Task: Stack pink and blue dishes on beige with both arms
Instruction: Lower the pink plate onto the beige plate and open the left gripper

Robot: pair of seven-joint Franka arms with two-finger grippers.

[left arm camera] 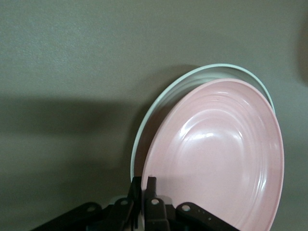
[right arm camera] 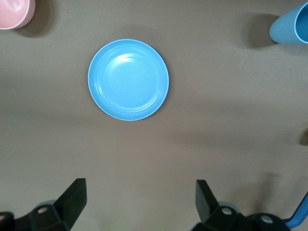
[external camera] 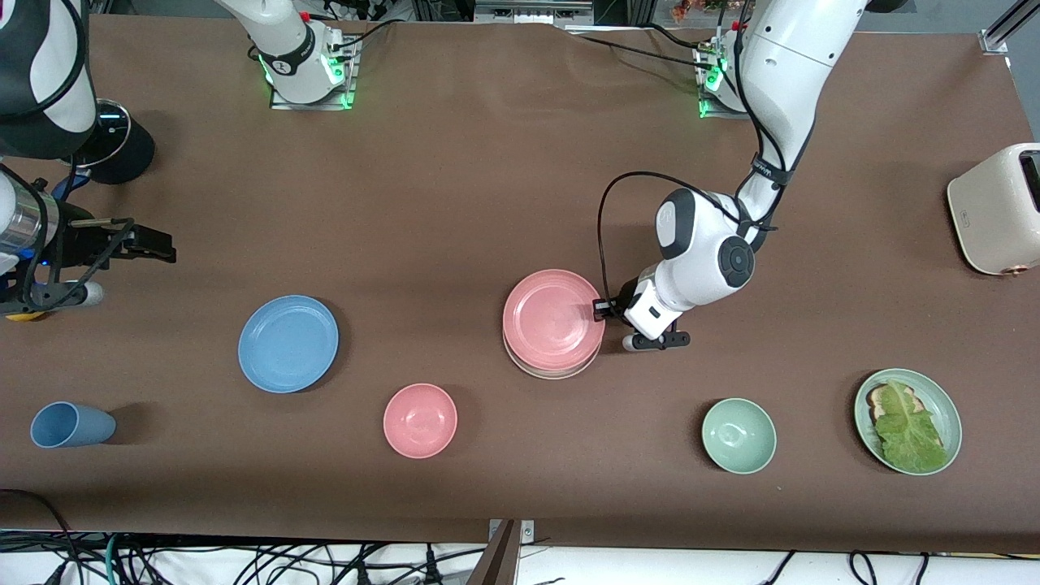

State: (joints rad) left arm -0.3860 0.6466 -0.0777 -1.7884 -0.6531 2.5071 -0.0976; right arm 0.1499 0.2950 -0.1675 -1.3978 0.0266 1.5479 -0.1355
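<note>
From the front, the left gripper (external camera: pixel 602 308) pinches the rim of the pink plate (external camera: pixel 552 318) on the side toward the left arm's end of the table. The pink plate sits over the beige plate (external camera: pixel 552 370), whose pale edge shows only on the side nearer the camera. The blue plate (external camera: pixel 288 343) lies flat on the brown table (external camera: pixel 487 162), well apart from the stack toward the right arm's end. The right gripper (external camera: pixel 154 244) hangs above the table at that end; the blue plate lies from it toward the camera and toward the stack, so the right arm is clearly the nearer one for it. Count: three flat task plates, two bowls (a pink bowl (external camera: pixel 420 420) and a green bowl (external camera: pixel 738 435)), one blue cup (external camera: pixel 71 425), one green plate (external camera: pixel 907 420) carrying a lettuce leaf, one toaster (external camera: pixel 998 209).

In the left wrist view, the left gripper (left arm camera: pixel 143 192) is clamped on the pink plate's (left arm camera: pixel 216 154) edge; the plate looks tilted, with the beige plate's (left arm camera: pixel 149 125) rim showing beneath it.

In the right wrist view, the right gripper (right arm camera: pixel 139 197) has its fingers spread wide and empty, and the blue plate (right arm camera: pixel 128 79) lies straight ahead of it, untouched. Being round, the plate offers no preferred axis; any rim point should serve.
</note>
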